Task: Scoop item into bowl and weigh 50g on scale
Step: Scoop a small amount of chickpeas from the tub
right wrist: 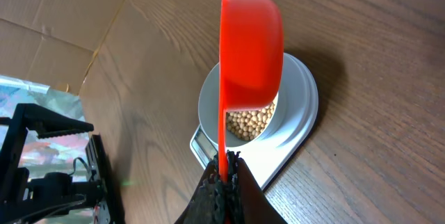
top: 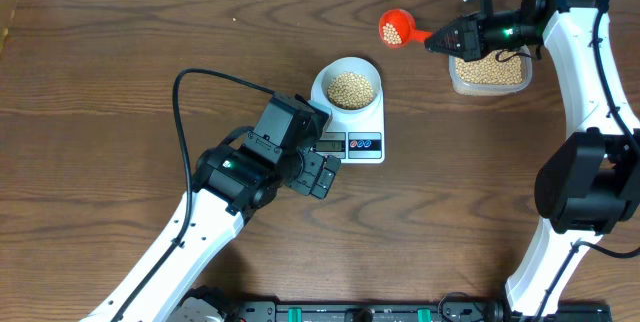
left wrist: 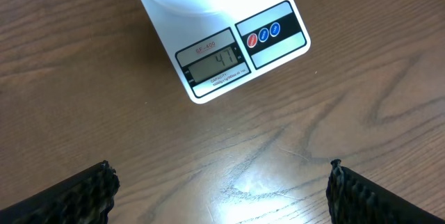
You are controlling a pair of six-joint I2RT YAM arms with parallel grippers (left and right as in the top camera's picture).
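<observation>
Forty-seven is what the display (left wrist: 215,65) seems to read, so by my judgement you need only a few more beans (top: 351,87) to reach fifty. Some of them sit heaped in the bowl (top: 328,70), which stands on the scale (top: 366,145) at the centre of the overhead view. A small batch lies in the red scoop (top: 394,29), up and to the right of the bowl, and the stock fills the tub (top: 490,72) at the upper right.

Your right fingers (right wrist: 213,195) are clamped on the end of the scoop's thin handle, with the cup well out in front. The left fingers (left wrist: 85,195) are spread wide and hold nothing, poised over bare table (top: 120,62) just below the scale.

Expect the beans to be hard, light and quick to roll. A small tilt could send several over the lip at once, so tip slowly and keep the hold far back on the stiff handle.
</observation>
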